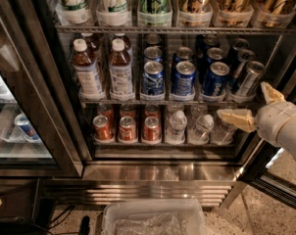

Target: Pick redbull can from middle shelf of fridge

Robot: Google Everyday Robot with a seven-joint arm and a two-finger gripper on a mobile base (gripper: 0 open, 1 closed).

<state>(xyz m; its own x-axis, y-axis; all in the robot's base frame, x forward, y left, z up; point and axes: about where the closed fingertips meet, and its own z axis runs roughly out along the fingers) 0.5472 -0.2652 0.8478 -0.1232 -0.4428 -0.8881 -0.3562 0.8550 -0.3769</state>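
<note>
no readable writing
labels on the blue cans (183, 77) and bottles (88, 68) are illegible; gripper (253, 105), fingers apart, just below the redbull can (248, 79).
</note>
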